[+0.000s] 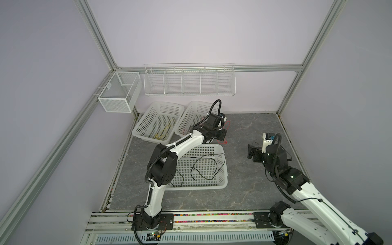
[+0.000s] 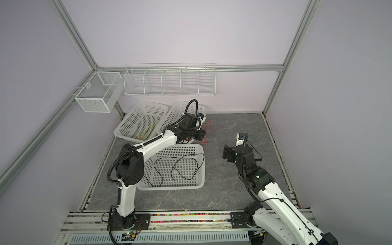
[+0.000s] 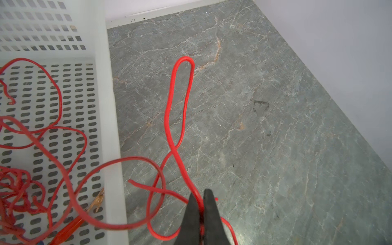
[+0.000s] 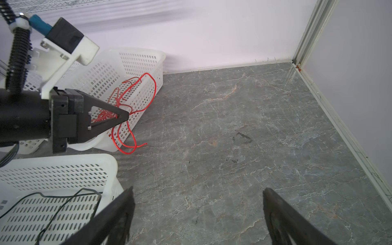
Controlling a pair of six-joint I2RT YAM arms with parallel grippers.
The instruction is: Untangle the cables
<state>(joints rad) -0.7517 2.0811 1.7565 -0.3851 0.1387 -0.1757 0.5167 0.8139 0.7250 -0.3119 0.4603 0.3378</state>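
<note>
Red cable (image 3: 180, 101) spills over the rim of the far right basket (image 3: 110, 106) onto the worktop (image 3: 254, 127), pinched by the clenched left fingers (image 3: 191, 218), while the right fingers (image 4: 114, 216) gape empty to the right, so a one-handed pull may cinch its crossed loops or drag the basket.

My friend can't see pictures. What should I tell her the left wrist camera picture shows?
The left gripper has its black fingers pinched shut on a red cable that loops out over the grey stone-patterned table. Next to it stands a white basket with holes, and more red cable lies tangled inside it.
</note>
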